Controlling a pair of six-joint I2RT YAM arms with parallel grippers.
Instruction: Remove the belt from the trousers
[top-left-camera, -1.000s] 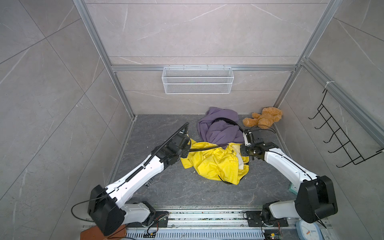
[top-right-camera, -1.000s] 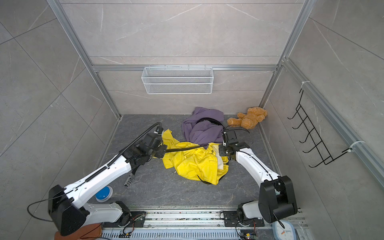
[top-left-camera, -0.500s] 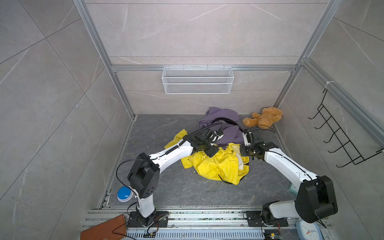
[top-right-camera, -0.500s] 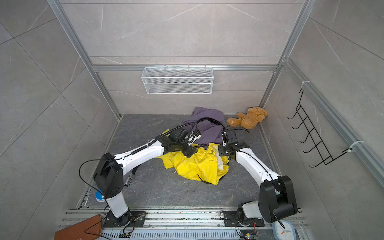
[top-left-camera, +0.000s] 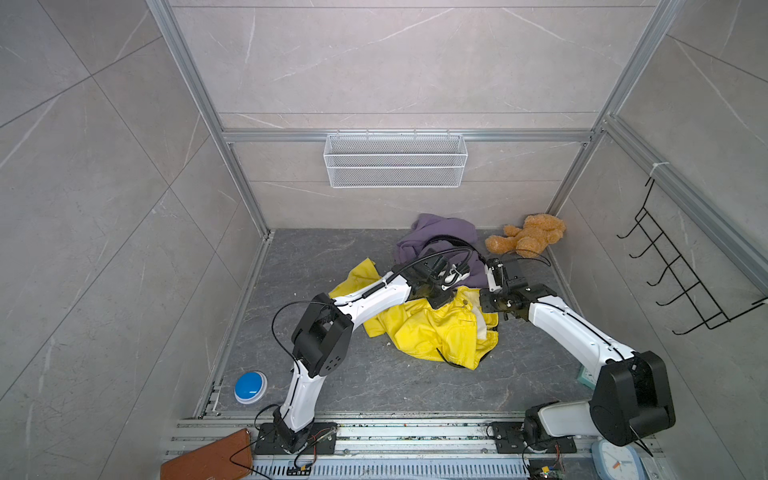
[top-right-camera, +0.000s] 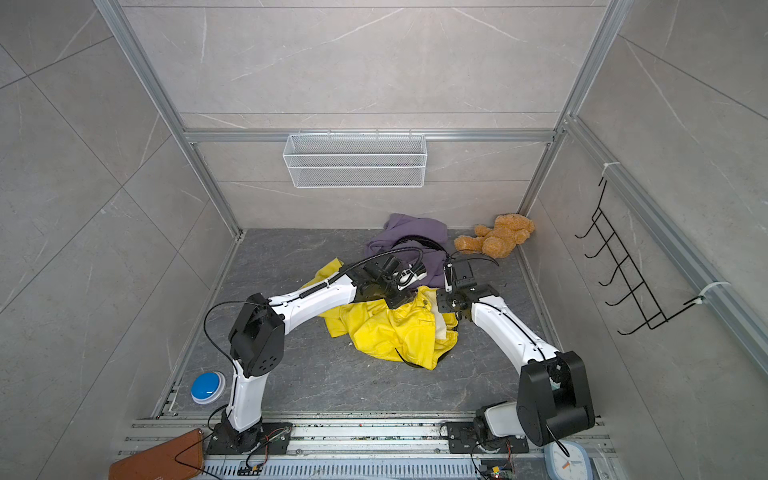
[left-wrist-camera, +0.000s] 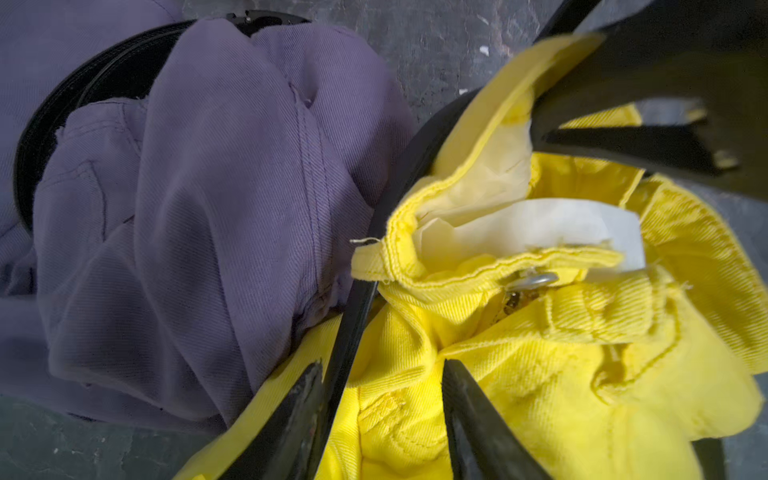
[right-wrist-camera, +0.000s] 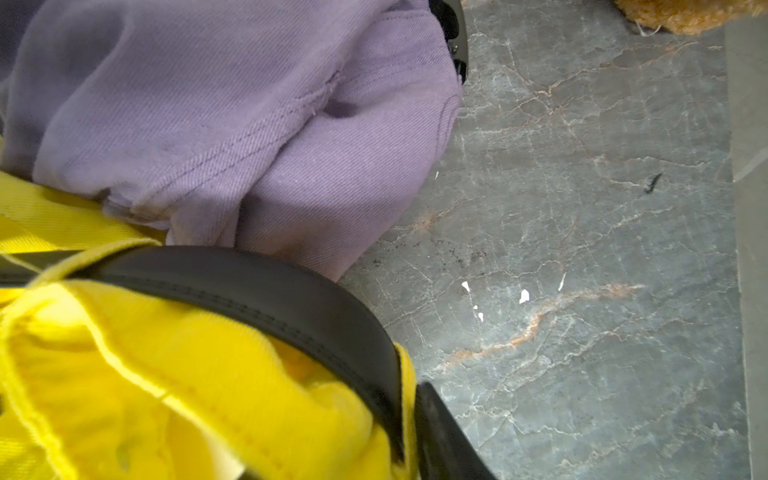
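Top views both showed a dark stone floor (top-left-camera: 332, 386) walled in by pale tiles. The left arm (top-left-camera: 365, 297) and right arm (top-left-camera: 573, 336) reached in from the near rail and met over a heap of clothes in the middle. Yellow trousers (top-left-camera: 436, 332) lay crumpled there. Purple trousers (top-left-camera: 436, 228) were bunched on their far side, touching them. A white wire basket (top-left-camera: 395, 166) hung on the far wall and a black hook rack (top-left-camera: 681, 282) on the right wall. A teddy bear (top-left-camera: 528, 239) lay in the far right corner. A brown pouch (top-left-camera: 208, 457) and a blue button (top-left-camera: 250, 386) sat at the near left, and a clock (top-left-camera: 615, 461) at the near right.

The belt (right-wrist-camera: 291, 307), black and stitched, was threaded through the yellow waistband. It curved along the waistband's far right edge, against the purple cloth. A second belt (left-wrist-camera: 83, 91), also black, circled the purple pair.

The left gripper (left-wrist-camera: 381, 365) was over the waistband with its fingers (left-wrist-camera: 469, 415) apart. The belt and a fold of yellow cloth lay between them, the belt against one finger. The right gripper (top-left-camera: 492, 276) was at the right end of the waistband. The right wrist view showed only one finger (right-wrist-camera: 440, 436), beside the belt and its yellow loop, so I could not tell whether that pair stood apart or clamped. A white label (left-wrist-camera: 540, 224) and a metal button (left-wrist-camera: 534, 279) showed inside the waistband.
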